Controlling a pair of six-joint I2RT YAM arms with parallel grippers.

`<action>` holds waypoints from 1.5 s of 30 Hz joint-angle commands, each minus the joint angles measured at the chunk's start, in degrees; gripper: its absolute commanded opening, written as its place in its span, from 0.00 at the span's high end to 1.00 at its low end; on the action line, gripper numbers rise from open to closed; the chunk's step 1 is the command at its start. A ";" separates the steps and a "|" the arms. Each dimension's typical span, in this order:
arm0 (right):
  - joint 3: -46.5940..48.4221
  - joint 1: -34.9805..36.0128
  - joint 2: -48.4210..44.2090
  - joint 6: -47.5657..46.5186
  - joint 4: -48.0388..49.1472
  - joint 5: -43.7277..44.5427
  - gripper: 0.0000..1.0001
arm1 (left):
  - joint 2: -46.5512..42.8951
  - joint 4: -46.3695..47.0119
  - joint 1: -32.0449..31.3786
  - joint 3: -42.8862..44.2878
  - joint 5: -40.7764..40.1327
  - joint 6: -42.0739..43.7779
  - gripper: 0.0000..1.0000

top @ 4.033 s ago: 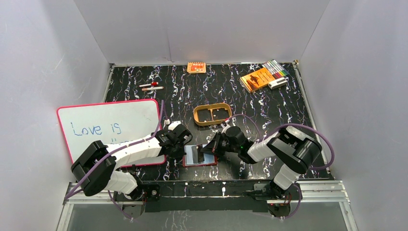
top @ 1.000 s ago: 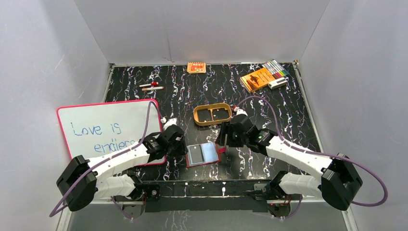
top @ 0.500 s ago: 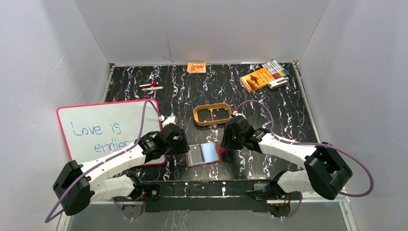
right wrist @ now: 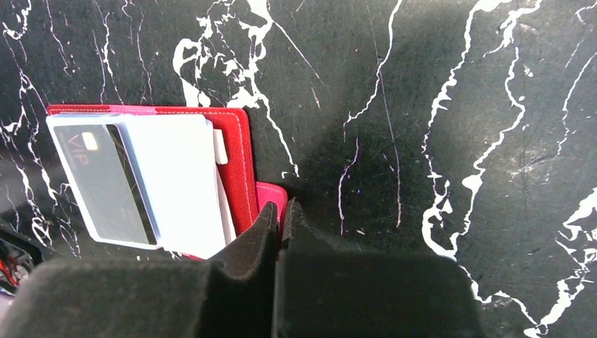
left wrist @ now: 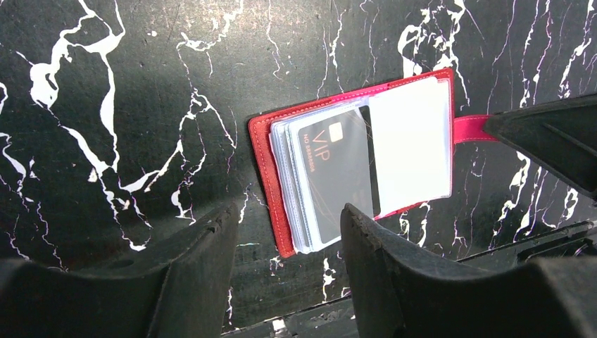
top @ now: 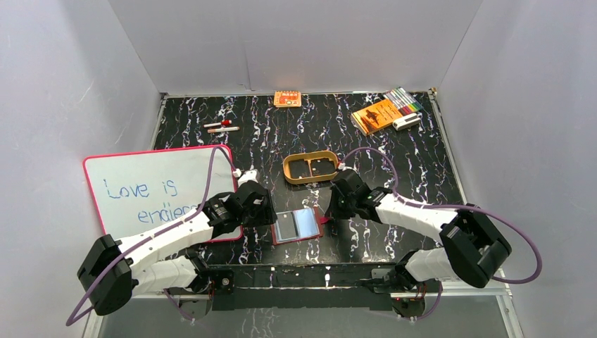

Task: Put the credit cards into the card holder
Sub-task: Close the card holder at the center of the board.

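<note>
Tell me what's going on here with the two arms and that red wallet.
The card holder lies open on the black marbled table. A dark VIP card and a light card sit among its clear sleeves. The right gripper is shut on the snap tab at the holder's right edge, apparently pinning it. The left gripper hovers open over the holder's left edge, holding nothing.

Table: black, white-veined
Whiteboard: pink-framed, left side, blue handwriting
Tray: tan oval, divided, centre
Packet: orange, far edge
Booklet: orange, far right, beside markers
Pens: far left
</note>
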 commanded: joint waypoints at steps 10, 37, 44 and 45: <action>2.95 -0.43 -18.93 -8.06 -6.84 -1.59 1.00 | 8.52 6.18 -0.23 2.05 6.58 2.89 0.56; 4.96 2.85 -2.86 -6.88 14.20 -19.72 1.00 | 22.94 10.58 -0.23 5.59 6.78 2.72 0.94; 5.67 5.59 3.31 -6.00 16.30 -20.46 0.89 | 22.93 10.81 -0.23 4.95 6.77 2.37 0.95; 5.67 5.67 3.67 -5.86 16.48 -20.62 0.82 | 22.79 10.73 -0.23 4.84 6.70 2.34 0.95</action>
